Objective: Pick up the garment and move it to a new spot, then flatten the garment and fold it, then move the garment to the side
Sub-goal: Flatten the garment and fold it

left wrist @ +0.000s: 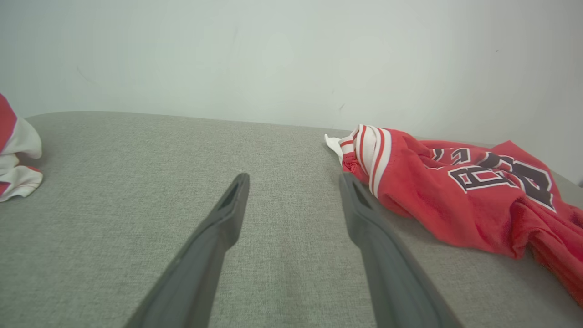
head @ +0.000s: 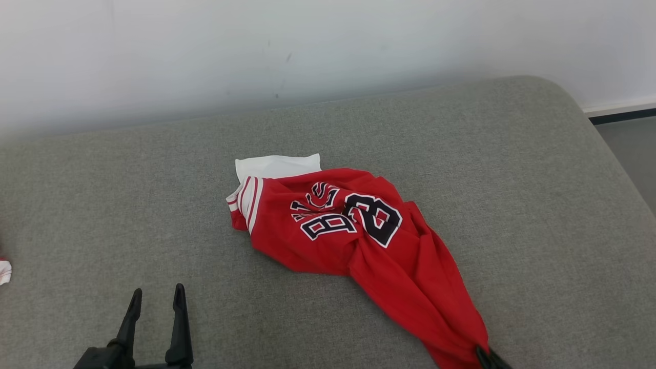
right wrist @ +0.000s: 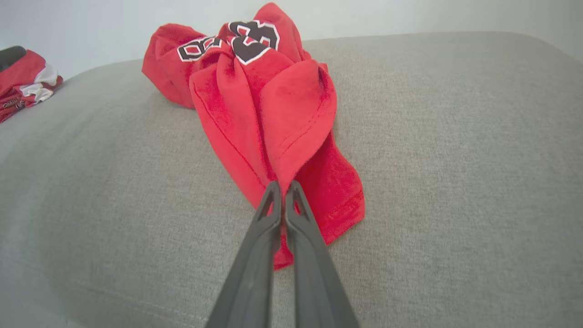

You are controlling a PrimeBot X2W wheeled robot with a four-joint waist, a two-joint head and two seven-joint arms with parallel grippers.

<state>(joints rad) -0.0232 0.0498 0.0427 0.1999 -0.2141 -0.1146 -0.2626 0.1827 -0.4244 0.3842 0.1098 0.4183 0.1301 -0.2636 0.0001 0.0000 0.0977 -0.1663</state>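
Red garment (head: pixel 359 230) lies crumpled near the middle of the grey upholstered surface (head: pixel 128 195). Black lettering with white outline faces up. The white-striped trim and a white patch sit at its far-left end, and a long red tail stretches toward the near right corner.

Right gripper (head: pixel 487 354): jaws pinched tight on the end of that tail. In the right wrist view the right gripper (right wrist: pixel 283 187) has a fold of the garment (right wrist: pixel 255 100) caught between the 2 fingertips, with cloth bunching up just past them and a hem lying flat on the surface to the right.

Left gripper (head: pixel 158 291): jaws wide apart, holding nothing, low at the near left, well apart from the garment. In the left wrist view the left gripper (left wrist: pixel 294 180) hangs over bare grey fabric. The garment (left wrist: pixel 455 200) is just off the right-hand finger, and I can't tell if the trim touches it.

A 2nd red-and-white cloth (left wrist: pixel 16 155) sits at the far left edge of the surface, also visible at (head: pixel 4 271). White wall (head: pixel 307 51) behind.
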